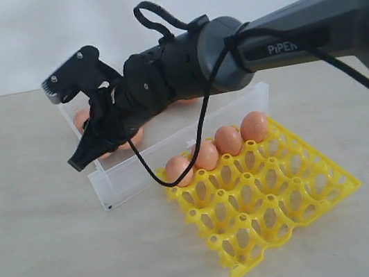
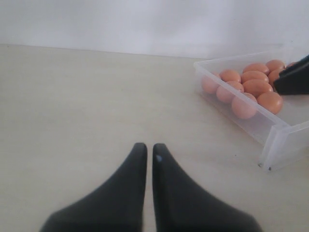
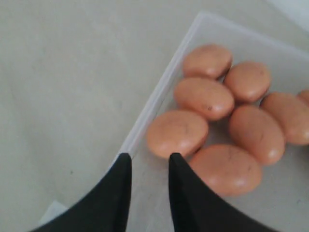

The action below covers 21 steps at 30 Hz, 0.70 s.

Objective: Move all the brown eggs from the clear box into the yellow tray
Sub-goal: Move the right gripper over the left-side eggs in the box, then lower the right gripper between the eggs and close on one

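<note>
My right arm (image 1: 307,27) reaches across the table (image 1: 51,272) to the clear box (image 1: 134,174). The box sits just behind the yellow tray (image 1: 281,214). 4 brown eggs (image 1: 228,140) sit in the tray's back row. The other eggs (image 3: 227,169) lie in the box. My right claw (image 3: 149,159) hangs over the box wall, a little spread, pinching nothing. My left claw (image 2: 148,147) is pressed together, off to the side. I should open wider, slide over the nearest egg (image 3: 177,133), go down slowly and squeeze softly.
</note>
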Motion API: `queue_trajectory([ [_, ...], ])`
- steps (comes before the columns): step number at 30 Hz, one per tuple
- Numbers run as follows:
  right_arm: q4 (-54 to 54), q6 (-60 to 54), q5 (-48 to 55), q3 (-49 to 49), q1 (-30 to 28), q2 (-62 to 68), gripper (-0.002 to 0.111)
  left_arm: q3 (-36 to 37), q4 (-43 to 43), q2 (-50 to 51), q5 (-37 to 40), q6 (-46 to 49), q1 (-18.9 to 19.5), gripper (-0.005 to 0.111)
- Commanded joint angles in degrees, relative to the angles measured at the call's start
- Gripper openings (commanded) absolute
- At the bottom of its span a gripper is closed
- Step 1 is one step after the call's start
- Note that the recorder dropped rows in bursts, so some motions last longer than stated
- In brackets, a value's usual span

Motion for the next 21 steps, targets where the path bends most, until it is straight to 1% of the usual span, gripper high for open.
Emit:
queue_trajectory([
  [1, 0.6, 9.5, 7.4, -0.3, -0.2, 0.7, 0.021, 0.1, -0.1, -0.2, -0.2, -0.1, 0.2, 0.004],
  [3, 0.6, 14.2, 8.0, -0.3, -0.2, 0.9, 0.021, 0.1, -0.1, -0.2, -0.2, -0.1, 0.2, 0.004],
  [6, 0.6, 19.0, 4.7, -0.3, -0.2, 1.0, 0.021, 0.1, -0.1, -0.2, -0.2, -0.1, 0.2, 0.004],
  [9, 0.6, 29.4, 1.2, -1.0, -0.4, 1.0, 0.022, 0.1, -0.1, -0.2, -0.2, -0.1, 0.2, 0.004],
  [10, 0.6, 33.2, 0.9, -1.3, -0.6, 1.0, 0.026, 0.1, -0.1, -0.2, -0.2, -0.1, 0.2, 0.004],
  [11, 0.6, 36.4, 0.1, -1.4, -0.7, 1.1, 0.031, 0.1, -0.1, -0.2, -0.2, -0.1, 0.2, 0.004],
  [13, 0.6, 44.2, -1.9, -1.4, -1.4, 1.2, 0.047, 0.1, -0.1, -0.2, -0.2, -0.1, 0.2, 0.004],
  [15, 0.7, 51.7, -3.3, -1.4, -2.7, 1.6, 0.058, 0.1, -0.1, -0.2, -0.2, -0.1, 0.2, 0.004],
  [16, 0.7, 56.9, -3.4, -1.4, -3.3, 2.0, 0.06, 0.1, -0.1, -0.2, -0.2, -0.1, 0.2, 0.004],
  [18, 0.6, 65.1, -3.8, -1.4, -4.3, 2.8, 0.059, 0.1, -0.1, -0.2, -0.2, -0.1, 0.2, 0.004],
  [21, 0.6, 70.1, -6.6, -1.4, -5.3, 3.7, 0.059, 0.1, -0.1, -0.2, -0.2, -0.1, 0.2, 0.004],
])
